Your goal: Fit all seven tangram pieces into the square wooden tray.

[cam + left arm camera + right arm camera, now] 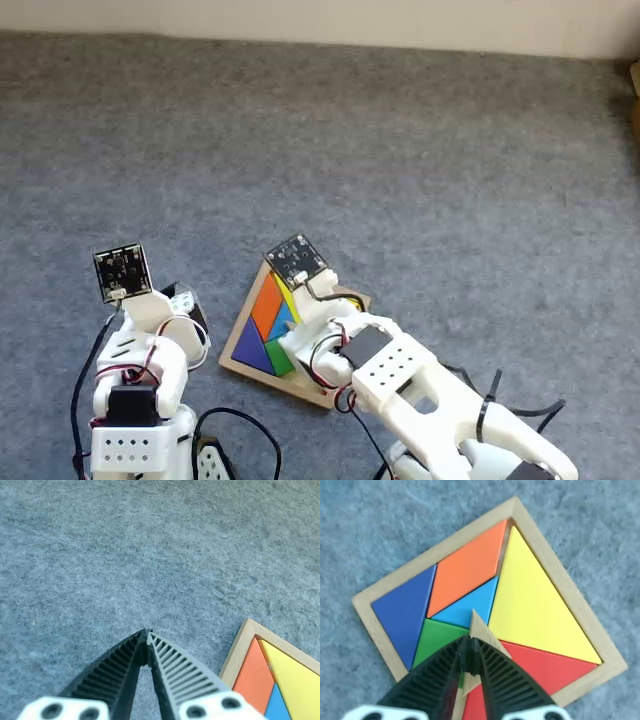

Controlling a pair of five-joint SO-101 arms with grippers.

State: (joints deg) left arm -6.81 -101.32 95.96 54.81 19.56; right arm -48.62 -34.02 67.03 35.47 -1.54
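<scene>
Right tool pinched together, holding nothing, tip sitting over bare wood sliver between green piece and red piece inside tray. Likely closing gap: nudging sideways gently, staying low. Left tool likewise pinched, hanging over surface beside tray.

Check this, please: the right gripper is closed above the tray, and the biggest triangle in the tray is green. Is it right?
Not quite: the biggest triangle in the tray is yellow, not green, as the right wrist view shows. The right gripper is closed above the tray, as you say.
</scene>
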